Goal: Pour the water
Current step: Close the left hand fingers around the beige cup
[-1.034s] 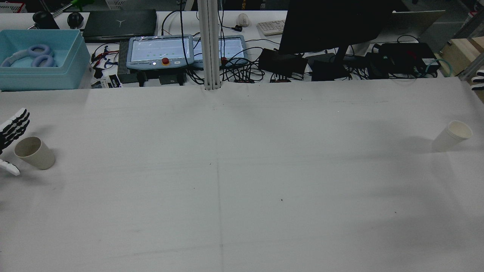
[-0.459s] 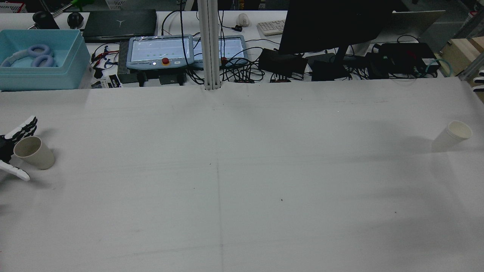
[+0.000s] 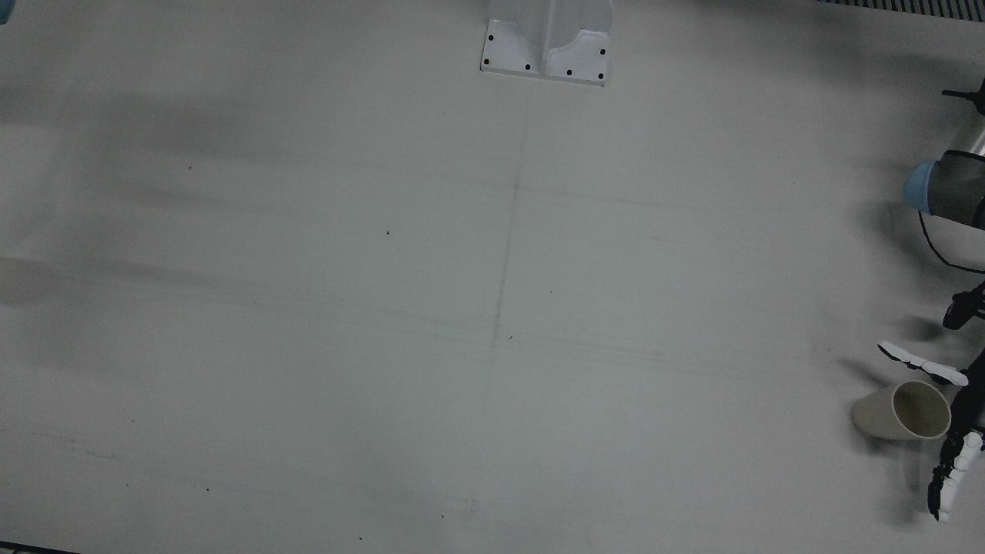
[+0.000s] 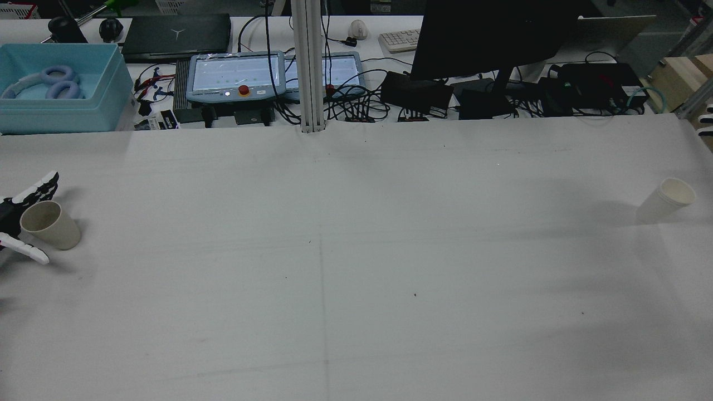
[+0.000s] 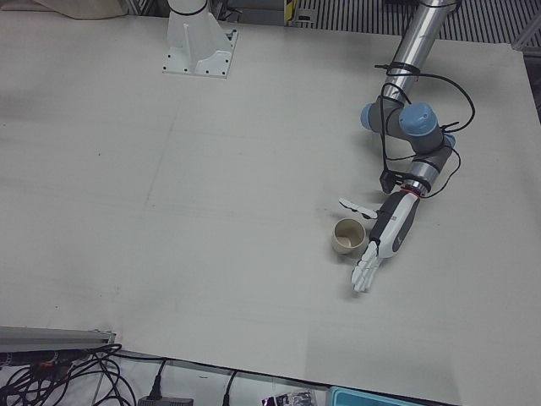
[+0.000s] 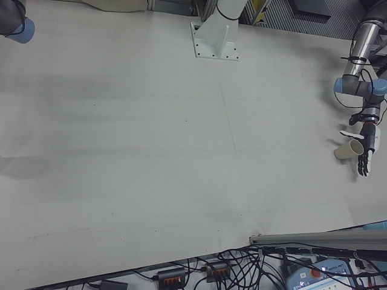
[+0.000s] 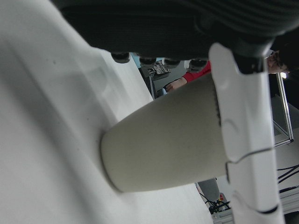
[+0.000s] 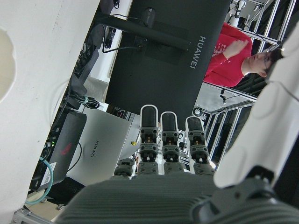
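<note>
Since the earlier rear frames the left hand [image 4: 22, 223] has pushed further in around the beige cup [image 4: 49, 225]: long fingers now reach past the cup's far side toward 12 o'clock, and the thumb has come forward along the near side. The cup itself hasn't shifted or tilted. The right hand [image 4: 706, 123] has slid further off the rear view's 3 o'clock edge, only fingertips showing. Left hand state: wide open, fingers extended, straddling the cup. In the left-front view the thumb [image 5: 355, 205] sits on one side and the fingers [image 5: 366, 272] on the other, with the cup [image 5: 347, 236] between. The left hand view shows the thumb lying close along the cup wall, but I can't tell whether it touches; no closed grasp yet. Right hand: fingers straight and apart in its own view, holding nothing, well away from the white cup [image 4: 667, 200], which stands upright at the rear view's 3 o'clock side. The beige cup is at 9 o'clock, upright on the white table [image 4: 356, 267]. Can't tell if either cup holds water. Progress, as I judge it: early, pre-grasp on the first cup. Left to do: close and lift, deal with the white cup, bring the two together, pour.
</note>
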